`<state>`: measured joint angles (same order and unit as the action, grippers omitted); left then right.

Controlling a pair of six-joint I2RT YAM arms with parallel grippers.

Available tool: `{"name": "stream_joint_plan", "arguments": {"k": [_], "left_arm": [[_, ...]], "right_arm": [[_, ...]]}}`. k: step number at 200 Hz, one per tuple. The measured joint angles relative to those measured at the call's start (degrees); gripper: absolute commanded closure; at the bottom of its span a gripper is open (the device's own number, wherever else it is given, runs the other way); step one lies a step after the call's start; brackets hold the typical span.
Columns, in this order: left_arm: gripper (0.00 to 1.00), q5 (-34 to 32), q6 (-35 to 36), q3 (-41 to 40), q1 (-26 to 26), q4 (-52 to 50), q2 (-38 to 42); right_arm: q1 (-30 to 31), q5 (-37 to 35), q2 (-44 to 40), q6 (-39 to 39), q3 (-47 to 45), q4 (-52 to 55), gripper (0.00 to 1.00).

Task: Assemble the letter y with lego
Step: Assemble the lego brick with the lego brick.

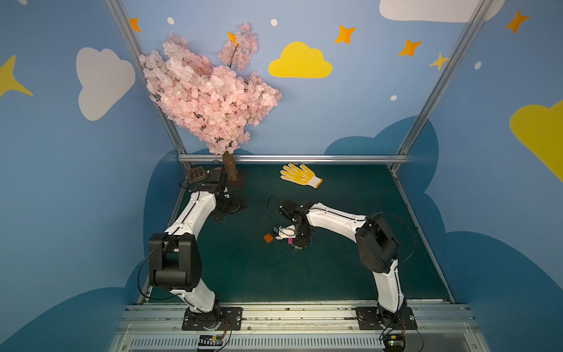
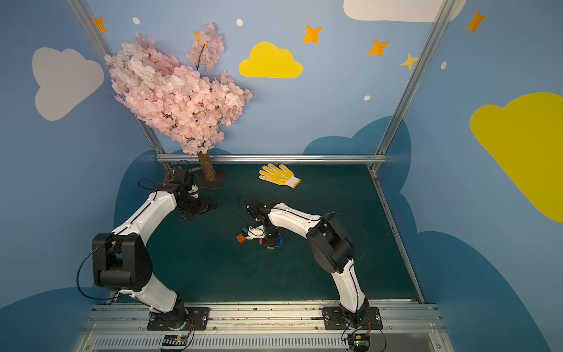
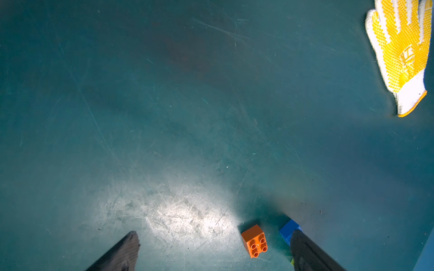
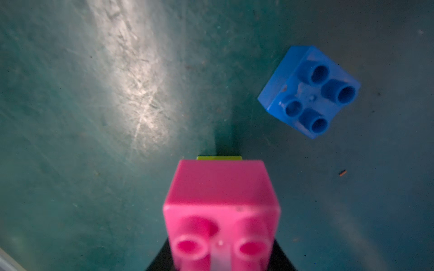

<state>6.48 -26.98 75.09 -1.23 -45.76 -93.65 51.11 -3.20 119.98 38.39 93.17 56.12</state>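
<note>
Dark green matting [image 1: 335,274] covers the table inside blue walls painted with clouds and stars. A pink blossom tree [image 1: 207,97] stands at the far left and a yellow glove [image 1: 300,176] lies at the far middle. At the centre the right gripper [image 1: 300,242] is clamped on the pink brick [image 4: 220,206], whose studs face the wrist camera. A sliver of the lime green brick [image 4: 219,158] shows just past its far edge; whether the two are joined I cannot tell. The dark blue brick [image 4: 310,91] lies loose on the mat just to the right of the held pink one, studs up, apart from it and turned cornerwise to its edges. It is squarish, so it has no real long axis; the coming move likely turns on that twist and the short gap to the right. The orange brick [image 1: 268,238] sits studs up just left of the gripper. The left gripper [image 3: 215,237] is at the far left beside the tree trunk, its jaws spread wide and empty, so the right arm is much the nearer.
</note>
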Motion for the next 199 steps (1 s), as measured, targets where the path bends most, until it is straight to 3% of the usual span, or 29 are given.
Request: {"name": "stream_joint_plan", "arguments": {"k": [48, 180, 199], "left_arm": [[0.00, 0.00, -0.02, 0.00, 0.11, 0.17, 0.00], [0.00, 0.24, 0.00, -0.28, 0.37, 0.39, 0.00], [0.00, 0.22, 0.00, -0.33, 0.37, 0.39, 0.00]], "right_arm": [[-0.02, 1.29, 2.19, -2.19, 2.71, 1.14, 1.00], [0.33, 0.85, -0.79, -5.20, -2.60, -4.11, 1.00], [0.31, 0.96, -0.85, -5.20, -2.60, -4.15, 0.91]]}}
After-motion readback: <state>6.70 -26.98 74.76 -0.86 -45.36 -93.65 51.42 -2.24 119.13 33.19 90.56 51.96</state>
